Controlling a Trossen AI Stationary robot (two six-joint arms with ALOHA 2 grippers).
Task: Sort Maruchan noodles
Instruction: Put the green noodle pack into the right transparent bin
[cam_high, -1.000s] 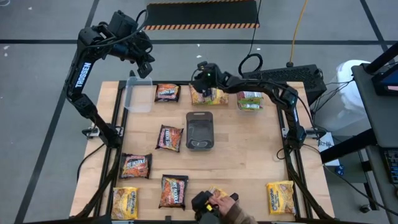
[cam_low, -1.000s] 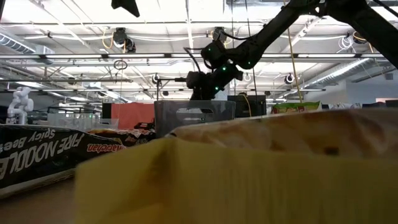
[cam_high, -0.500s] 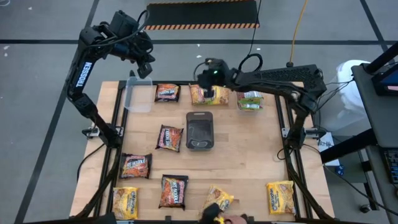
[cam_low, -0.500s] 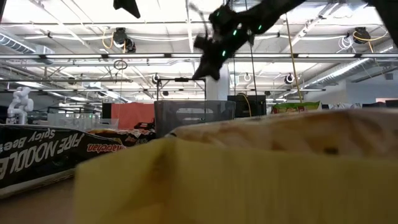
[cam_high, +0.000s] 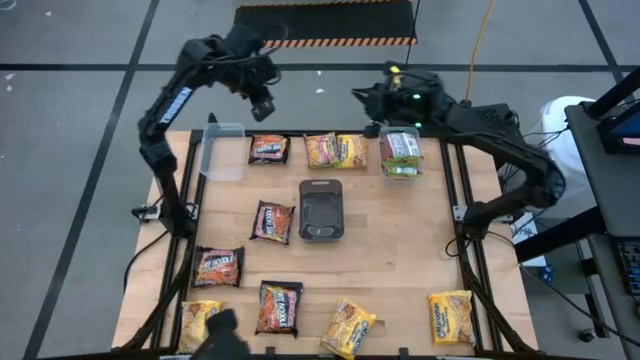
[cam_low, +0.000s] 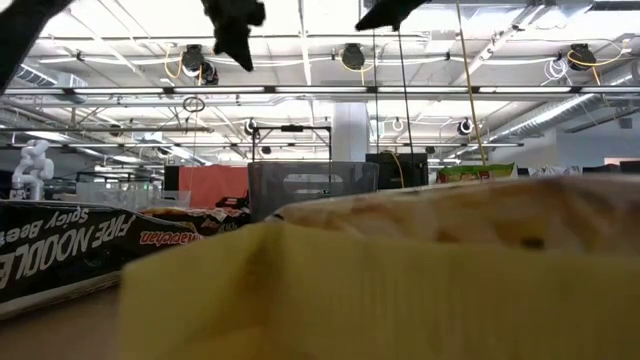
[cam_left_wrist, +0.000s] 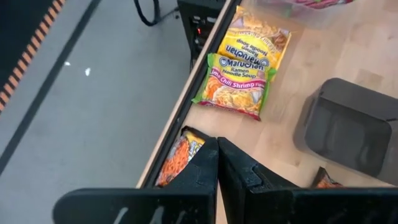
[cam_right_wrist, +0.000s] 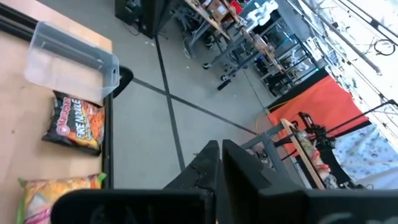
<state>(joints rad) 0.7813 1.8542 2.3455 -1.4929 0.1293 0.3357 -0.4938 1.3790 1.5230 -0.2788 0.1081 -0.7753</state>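
"Maruchan Ramen Noodle Soup" and "Chili Shrimp" are printed on the green-edged packet (cam_left_wrist: 233, 87). "Maruchan", seen upside down, is printed on the yellow packet (cam_left_wrist: 256, 38) beside it. "FIRE NOODLE" is read on the dark packet (cam_right_wrist: 77, 124) and, inverted, on a dark wrapper (cam_low: 70, 245).

Dark grey tray (cam_high: 321, 209) mid-table, clear tub (cam_high: 222, 152) at far-left corner — another tub (cam_high: 401, 156) far right

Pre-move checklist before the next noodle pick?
1. Left gripper empty, jaws shut: ok.
2. Right gripper empty, jaws shut: ok.
3. Both arms raised past the table's far edge, off the packets: ok.
4. Empty clear tub at the far left corner: ok.
5. Tub with a packet at far right: ok.
6. Shape at near edge, maybe a person: cannot tell.
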